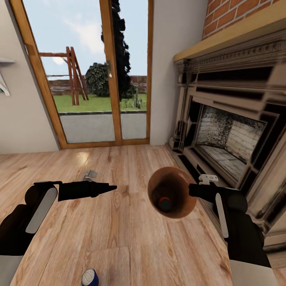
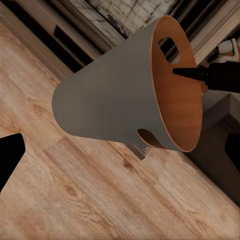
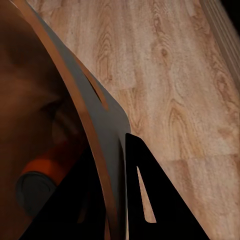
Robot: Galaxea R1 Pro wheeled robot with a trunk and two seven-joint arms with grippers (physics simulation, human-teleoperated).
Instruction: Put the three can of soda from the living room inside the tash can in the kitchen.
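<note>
right hand (image 1: 194, 190) pinches the rim of the tash can (image 1: 171, 197), wall between its fingers, bin held off the floor (image 1: 119, 230) near the fireplace (image 1: 230, 135). one orange soda can (image 1: 164, 203) lies inside at the bottom. blue soda can (image 1: 90, 277) sits on the floor close to the robot. left hand (image 1: 111, 187) is wide open w/ nothing in it. risk: thin rim grip, bin could swing or slip w/ arm motion, and tilting it more could roll the can out.

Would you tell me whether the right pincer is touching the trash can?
Touching: in the right wrist view, the right pincer straddles the trash can rim, clamping it.
</note>
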